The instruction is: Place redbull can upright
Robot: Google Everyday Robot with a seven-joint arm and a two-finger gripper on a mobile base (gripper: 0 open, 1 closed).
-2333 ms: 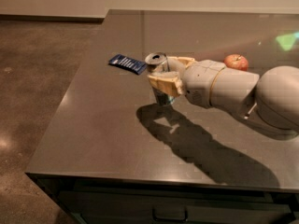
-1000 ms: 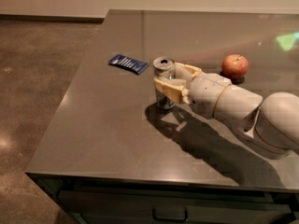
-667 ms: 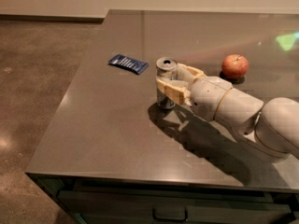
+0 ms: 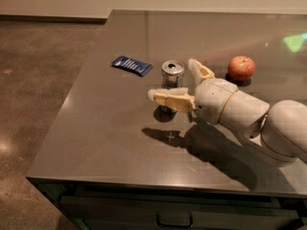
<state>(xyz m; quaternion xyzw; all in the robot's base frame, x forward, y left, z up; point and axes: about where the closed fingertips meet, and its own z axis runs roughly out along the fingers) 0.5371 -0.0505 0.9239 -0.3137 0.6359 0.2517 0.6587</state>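
Note:
The redbull can (image 4: 172,74) stands upright on the dark table (image 4: 110,138), its shiny top facing up. It sits left of the apple and right of the blue packet. My gripper (image 4: 172,79) is open, with the can between its spread fingers. The near finger (image 4: 168,98) crosses in front of the can's lower part and hides it. The far finger (image 4: 199,70) is just right of the can. I cannot tell whether either finger touches the can.
A flat dark blue snack packet (image 4: 132,65) lies left of the can. A red apple (image 4: 241,67) sits to the right, behind my arm (image 4: 249,119). The table's left and front edges drop to a concrete floor (image 4: 38,80).
The fingers have spread apart from around the can, and the arm has drawn back a little to the right. The can stays upright in the same spot.

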